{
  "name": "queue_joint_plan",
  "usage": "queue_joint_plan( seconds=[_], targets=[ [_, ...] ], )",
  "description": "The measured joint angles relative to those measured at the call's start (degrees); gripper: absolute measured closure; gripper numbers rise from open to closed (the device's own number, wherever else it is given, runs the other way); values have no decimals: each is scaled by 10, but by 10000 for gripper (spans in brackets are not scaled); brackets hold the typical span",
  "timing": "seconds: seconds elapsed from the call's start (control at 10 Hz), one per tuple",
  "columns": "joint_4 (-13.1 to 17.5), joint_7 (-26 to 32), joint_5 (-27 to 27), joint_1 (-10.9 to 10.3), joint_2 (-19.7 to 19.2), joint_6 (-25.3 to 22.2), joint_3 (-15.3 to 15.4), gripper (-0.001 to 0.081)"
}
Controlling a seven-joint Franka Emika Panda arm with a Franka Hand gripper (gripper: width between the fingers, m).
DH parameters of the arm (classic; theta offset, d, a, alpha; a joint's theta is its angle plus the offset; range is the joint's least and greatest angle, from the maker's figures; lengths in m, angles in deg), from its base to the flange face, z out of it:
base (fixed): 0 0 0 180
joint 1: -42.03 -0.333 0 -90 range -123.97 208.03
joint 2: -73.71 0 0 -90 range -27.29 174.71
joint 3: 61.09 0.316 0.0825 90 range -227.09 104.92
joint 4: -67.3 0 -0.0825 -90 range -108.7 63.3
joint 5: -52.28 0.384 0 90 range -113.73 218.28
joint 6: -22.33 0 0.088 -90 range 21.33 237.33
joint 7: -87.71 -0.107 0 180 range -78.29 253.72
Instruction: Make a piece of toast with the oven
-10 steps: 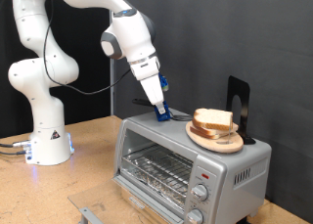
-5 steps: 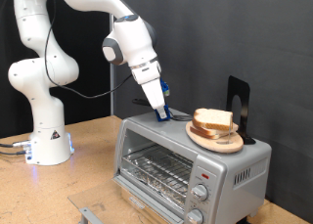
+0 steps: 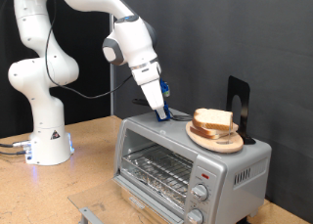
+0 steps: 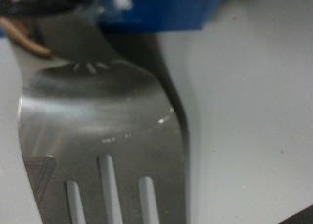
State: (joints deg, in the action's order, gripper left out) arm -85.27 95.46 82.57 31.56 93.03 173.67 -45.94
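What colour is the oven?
Silver-grey; the oven shows best in the exterior view.

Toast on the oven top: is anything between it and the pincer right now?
Yes, a slotted metal tool. The toast lies on a wooden plate on top of the oven; the pincer is down at the oven top, to the exterior view's left of it, with the tool between. The wrist view shows a metal fork-like tool close up.

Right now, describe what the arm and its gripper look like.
The arm is glossy white with rounded, bulbous segments and dark grey rings at the joints. Its base shows a black triangular marking and a blue light. A thin dark cable trails behind. The gripper has blue finger parts.
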Motion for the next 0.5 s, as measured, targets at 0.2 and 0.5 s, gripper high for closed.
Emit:
queue_joint_plan(
  seconds=[0.2, 0.5],
  targets=[
    [0, 0, 0, 0, 0, 0, 0, 198],
    [-1, 1, 4, 0, 0, 2, 0, 408]
  ],
)
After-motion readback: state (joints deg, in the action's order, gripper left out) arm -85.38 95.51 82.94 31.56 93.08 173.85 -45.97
